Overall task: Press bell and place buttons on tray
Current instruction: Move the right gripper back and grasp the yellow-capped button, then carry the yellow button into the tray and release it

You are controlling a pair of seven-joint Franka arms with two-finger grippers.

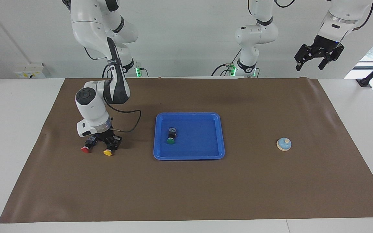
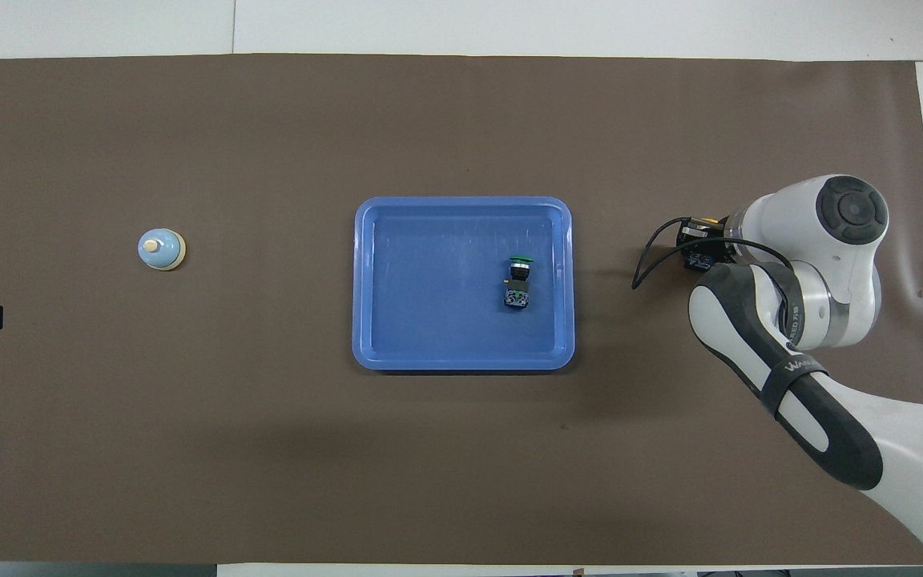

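Observation:
My right gripper (image 1: 109,144) is down on the mat at the right arm's end of the table, shut on the black body of the yellow button (image 1: 107,152). The red button (image 1: 85,149) lies on its side just beside it, untouched. In the overhead view the right arm's wrist hides the red button and part of the yellow one. The green button (image 1: 171,140) lies on its side in the blue tray (image 1: 189,114), also seen from above as the green button (image 2: 519,280) in the tray (image 2: 461,204). The light-blue bell (image 1: 284,144) stands on the mat toward the left arm's end. My left gripper (image 1: 318,55) waits high in the air, open.
A brown mat (image 1: 186,194) covers most of the white table. A black cable (image 1: 131,124) loops from the right wrist between the gripper and the tray. A black clamp (image 1: 366,81) sits at the table corner by the left arm.

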